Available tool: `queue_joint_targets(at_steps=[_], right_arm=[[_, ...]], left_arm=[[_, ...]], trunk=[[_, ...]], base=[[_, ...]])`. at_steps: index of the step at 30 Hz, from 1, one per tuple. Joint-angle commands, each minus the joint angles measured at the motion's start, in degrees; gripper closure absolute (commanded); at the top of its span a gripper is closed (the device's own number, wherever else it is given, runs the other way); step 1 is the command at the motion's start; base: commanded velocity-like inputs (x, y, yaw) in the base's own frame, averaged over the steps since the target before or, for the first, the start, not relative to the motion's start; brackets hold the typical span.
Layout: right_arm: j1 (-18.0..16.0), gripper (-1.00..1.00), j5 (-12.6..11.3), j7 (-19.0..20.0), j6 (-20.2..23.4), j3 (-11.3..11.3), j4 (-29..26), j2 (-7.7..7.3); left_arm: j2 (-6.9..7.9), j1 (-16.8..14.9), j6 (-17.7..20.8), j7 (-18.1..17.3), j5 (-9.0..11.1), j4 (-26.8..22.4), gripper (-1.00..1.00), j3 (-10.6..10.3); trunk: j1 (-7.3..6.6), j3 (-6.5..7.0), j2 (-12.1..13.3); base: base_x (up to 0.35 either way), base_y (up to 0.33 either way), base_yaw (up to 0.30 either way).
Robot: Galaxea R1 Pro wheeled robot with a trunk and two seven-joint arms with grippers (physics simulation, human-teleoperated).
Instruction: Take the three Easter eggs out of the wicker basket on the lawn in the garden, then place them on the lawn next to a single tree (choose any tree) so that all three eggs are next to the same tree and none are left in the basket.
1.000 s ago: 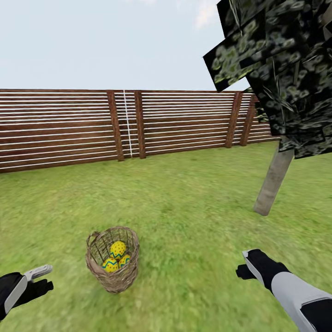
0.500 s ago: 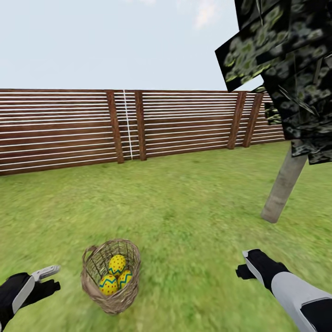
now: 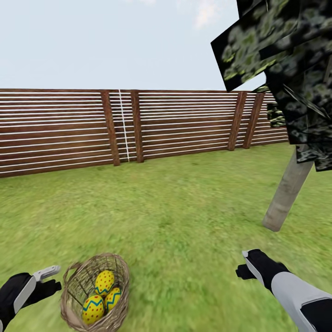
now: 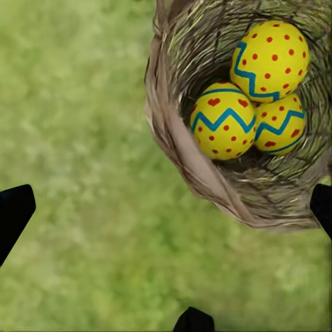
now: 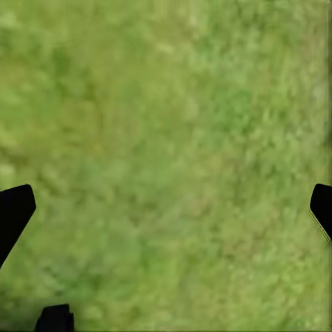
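The left gripper, fingers spread and empty, hangs just beside the wicker basket; the right gripper is likewise apart over bare lawn. All three Easter eggs sit inside the basket. Best descend centred on the top dotted egg, avoiding the rim. The tree stands beyond.
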Motion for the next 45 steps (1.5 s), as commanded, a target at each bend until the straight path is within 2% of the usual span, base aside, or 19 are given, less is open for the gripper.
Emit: queue_joint_targets(at_steps=[1, 6, 11, 23, 37, 45], right_arm=[[0.0, -1.0, -0.6, -0.2, 0.3, 0.5, -0.1, -0.05], [0.0, -1.0, -0.6, -0.2, 0.3, 0.5, -0.1, -0.05], [0.0, -1.0, -0.6, -0.2, 0.3, 0.5, -0.1, -0.05], [0.0, -1.0, -0.6, -0.2, 0.3, 0.5, -0.1, -0.05], [0.0, -1.0, -0.6, -0.2, 0.2, 0.5, -0.1, -0.05], [0.0, -1.0, -0.6, -0.2, 0.2, 0.5, -0.1, -0.05]], left_arm=[[0.0, 0.0, 0.3, 0.1, 0.3, -0.1, -1.0, 0.2], [0.65, 0.0, 0.3, 0.1, 0.4, -0.2, -1.0, 0.4], [0.25, 0.0, 0.3, 0.1, 0.5, -0.4, -1.0, 0.5], [0.27, 0.0, 0.3, 0.1, 0.6, -0.7, -1.0, 1.5], [-0.09, 0.0, 0.3, 0.1, 0.6, -0.6, -1.0, 1.4], [-0.46, 0.0, 0.3, 0.1, 0.6, -0.7, -1.0, 1.4]], trunk=[[0.03, -0.06, 0.0], [0.03, -0.06, 0.0], [0.03, -0.06, 0.0], [0.03, -0.06, 0.0], [0.03, -0.06, 0.0], [0.03, -0.06, 0.0]], base=[[0.319, -0.128, 0.0], [0.325, -0.039, 0.0], [0.217, -0.003, 0.0], [0.015, -0.003, 0.0], [0.286, -0.142, 0.0], [0.051, -0.048, 0.0]])
